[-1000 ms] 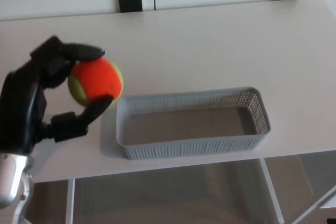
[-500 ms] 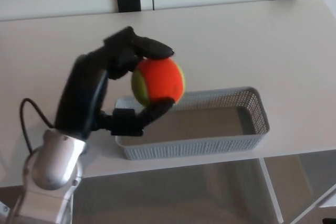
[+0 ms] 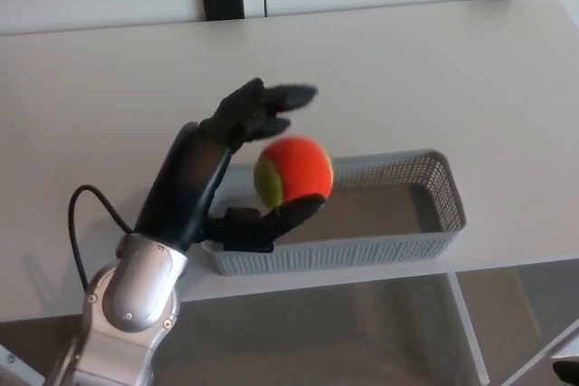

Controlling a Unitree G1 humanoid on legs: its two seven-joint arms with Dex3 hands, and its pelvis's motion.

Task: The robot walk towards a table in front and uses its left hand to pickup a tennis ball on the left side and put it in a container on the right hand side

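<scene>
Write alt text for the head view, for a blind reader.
The robot's left hand, fingers spread, has an orange and yellow-green tennis ball just under them, above the left end of a grey basket on a white table.

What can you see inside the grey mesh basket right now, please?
The grey mesh basket shows only bare floor on its right. The left hand and the tennis ball hide its left end.

only one cam here, the head one. it's sitting up high and looking steeply down across the white table [image 3: 434, 61] toward its far edge, framing things pretty close, with the grey basket [image 3: 380, 252] sitting low in the middle of the shot.
</scene>
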